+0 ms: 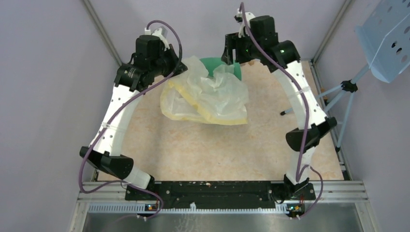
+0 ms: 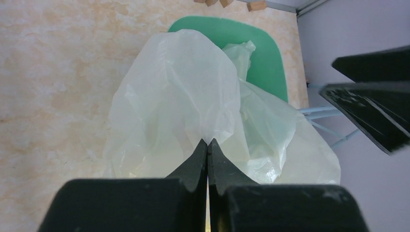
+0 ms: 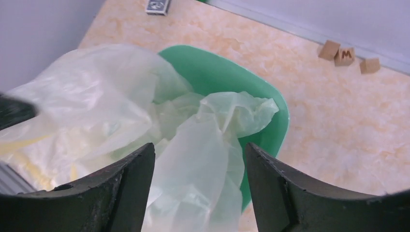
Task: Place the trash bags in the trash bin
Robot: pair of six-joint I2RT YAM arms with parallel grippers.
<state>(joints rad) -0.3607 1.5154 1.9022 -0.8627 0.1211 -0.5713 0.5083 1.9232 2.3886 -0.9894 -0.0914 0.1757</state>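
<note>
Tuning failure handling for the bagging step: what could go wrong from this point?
1. Most of the thin, crinkly pale-yellow plastic bag lies outside the mint-green plastic bin; if the left hand, shut on a small fold, lets go, it could slide off.
2. The right hand is open around loose film; closing might snag a random fold.
3. The bag hides much of the bin mouth; pushing blind could shove the bin.

- Pale purple walls [image 1: 43, 72] are seen around.
- Three wooden blocks [image 3: 345, 54] are laid on a sandy table [image 1: 217, 150].
- A blue holed plate [image 1: 387, 38] is held on a stand [image 1: 347, 89].
</note>
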